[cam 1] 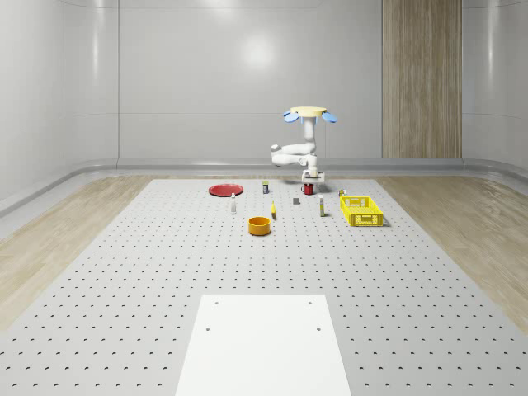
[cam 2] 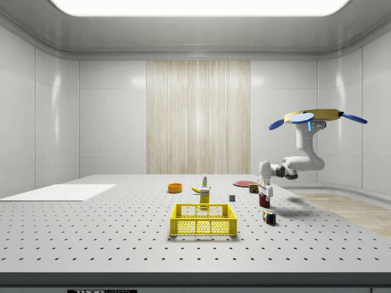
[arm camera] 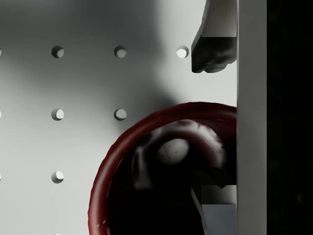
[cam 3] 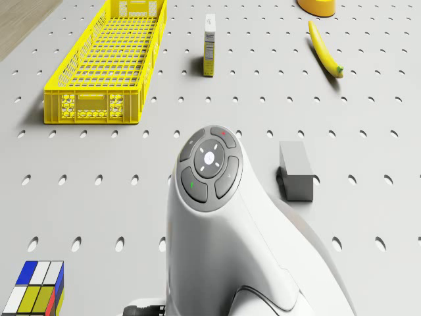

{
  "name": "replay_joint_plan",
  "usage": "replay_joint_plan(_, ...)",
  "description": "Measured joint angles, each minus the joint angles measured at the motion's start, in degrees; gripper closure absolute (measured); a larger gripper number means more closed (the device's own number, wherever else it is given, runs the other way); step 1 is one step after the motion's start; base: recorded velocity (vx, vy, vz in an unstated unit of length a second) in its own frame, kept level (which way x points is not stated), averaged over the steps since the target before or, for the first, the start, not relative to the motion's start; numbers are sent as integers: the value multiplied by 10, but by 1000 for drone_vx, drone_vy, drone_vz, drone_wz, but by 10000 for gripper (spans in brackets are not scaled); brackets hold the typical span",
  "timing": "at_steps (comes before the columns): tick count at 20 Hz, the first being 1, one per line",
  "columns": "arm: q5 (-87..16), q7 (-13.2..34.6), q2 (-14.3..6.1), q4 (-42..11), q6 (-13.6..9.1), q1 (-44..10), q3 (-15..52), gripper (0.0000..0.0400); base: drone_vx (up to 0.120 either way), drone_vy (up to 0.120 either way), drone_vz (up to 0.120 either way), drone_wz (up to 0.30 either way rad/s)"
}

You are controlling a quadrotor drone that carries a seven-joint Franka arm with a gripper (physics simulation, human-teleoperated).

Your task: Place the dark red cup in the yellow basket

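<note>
Gripper (cam 1: 309, 183) hung right over the cup (arm camera: 161, 171), fingers (arm camera: 212, 49) spread astride its rim to set up the pinch, drone (cam 2: 314, 116) hovering just behind, cup on the table near the basket (cam 1: 361, 210).

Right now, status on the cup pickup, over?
Drone hovering beside table's far edge. Tool down at dark red cup, one finger outside rim, one inside. Cup on table, yellow basket empty.

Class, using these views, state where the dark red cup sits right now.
In the whole-scene view, the dark red cup stands on the perforated table directly beneath the end effector, behind the yellow plastic basket and right of the flat red plate.
</note>
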Motion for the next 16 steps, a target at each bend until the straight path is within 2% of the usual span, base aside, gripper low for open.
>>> replay_joint_plan(3, 1, 1, -4, 0, 4, -1, 0, 238, 0, 0, 0, 0)
replay_joint_plan(6, 2, 2, -8, 1, 8, -2, 0, 271, 0, 0, 0, 0)
replay_joint_plan(15, 26, 6, -17, -2, 10, -6, 22, 297, 0, 0, 0, 0)
replay_joint_plan(16, 34, 7, -18, -3, 9, -6, 30, 298, 0, 0, 120, 0)
